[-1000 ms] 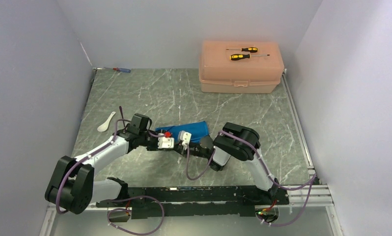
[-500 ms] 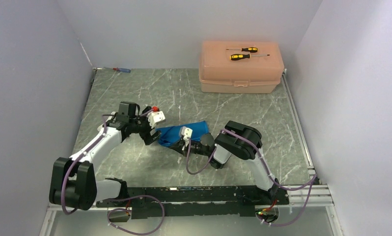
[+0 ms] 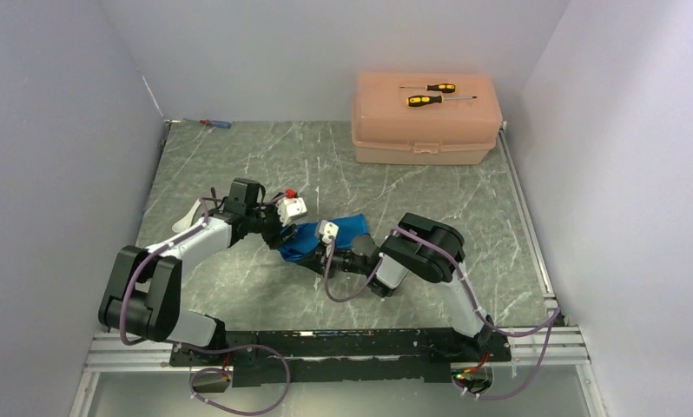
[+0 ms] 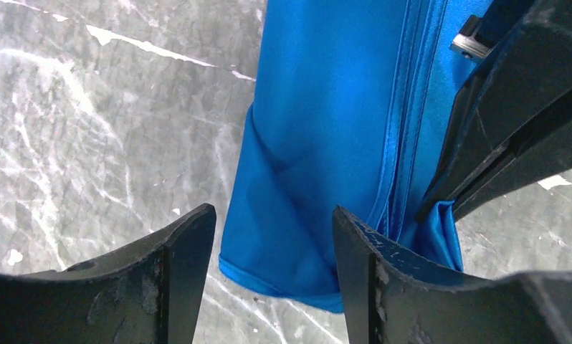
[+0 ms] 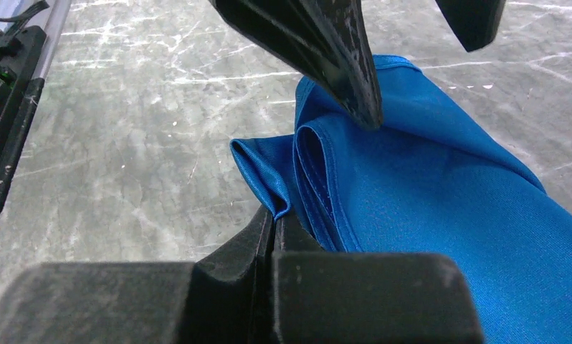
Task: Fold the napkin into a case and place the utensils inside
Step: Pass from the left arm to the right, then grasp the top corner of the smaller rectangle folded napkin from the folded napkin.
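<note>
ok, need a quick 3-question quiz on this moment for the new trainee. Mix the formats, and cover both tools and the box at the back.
1. True or false: the right tool is shut on a folded corner of the napkin.
2. How many screwdrivers lie on top of the peach box? A: one. B: two. C: three.
3. Fill in the missing word: the left tool is at the napkin's end with its jaws ____, gripping nothing.

Key: 1 true; 2 B; 3 open.
</note>
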You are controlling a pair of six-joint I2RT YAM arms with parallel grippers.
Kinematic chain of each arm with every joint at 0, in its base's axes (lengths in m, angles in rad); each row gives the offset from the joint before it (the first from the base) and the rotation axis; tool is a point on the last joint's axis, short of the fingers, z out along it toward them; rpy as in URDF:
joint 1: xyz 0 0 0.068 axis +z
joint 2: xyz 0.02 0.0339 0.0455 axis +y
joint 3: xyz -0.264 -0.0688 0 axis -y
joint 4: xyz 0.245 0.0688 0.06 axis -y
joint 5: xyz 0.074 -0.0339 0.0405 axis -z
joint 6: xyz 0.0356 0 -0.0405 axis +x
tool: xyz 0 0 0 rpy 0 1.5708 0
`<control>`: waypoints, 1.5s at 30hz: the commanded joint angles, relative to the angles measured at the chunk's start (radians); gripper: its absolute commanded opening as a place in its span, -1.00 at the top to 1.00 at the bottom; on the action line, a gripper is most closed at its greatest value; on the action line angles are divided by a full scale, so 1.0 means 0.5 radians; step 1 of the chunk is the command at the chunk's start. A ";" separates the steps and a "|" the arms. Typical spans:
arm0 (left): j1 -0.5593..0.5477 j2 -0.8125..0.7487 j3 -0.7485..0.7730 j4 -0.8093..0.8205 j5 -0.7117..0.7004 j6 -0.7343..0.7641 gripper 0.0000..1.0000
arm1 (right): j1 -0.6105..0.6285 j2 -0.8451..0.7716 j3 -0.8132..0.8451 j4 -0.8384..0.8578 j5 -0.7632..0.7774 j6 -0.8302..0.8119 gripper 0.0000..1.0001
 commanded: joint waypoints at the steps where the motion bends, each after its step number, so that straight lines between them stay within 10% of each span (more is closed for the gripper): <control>1: -0.091 0.066 -0.018 0.181 -0.087 0.072 -0.27 | -0.007 -0.079 0.053 0.000 -0.060 0.151 1.00; 16: -0.195 0.134 -0.079 0.050 -0.241 0.089 0.33 | -0.060 -0.109 0.064 -0.143 -0.085 0.414 1.00; 30: -0.285 0.109 -0.109 0.109 -0.291 -0.102 0.15 | -0.060 -0.099 0.087 -0.187 -0.099 0.437 1.00; 37: -0.292 0.121 -0.168 0.244 -0.405 -0.126 0.91 | -0.062 -0.132 0.014 -0.107 -0.041 0.445 1.00; 45: -0.280 0.033 -0.101 0.187 -0.405 -0.221 0.95 | -0.136 -0.160 -0.041 -0.075 -0.056 0.590 1.00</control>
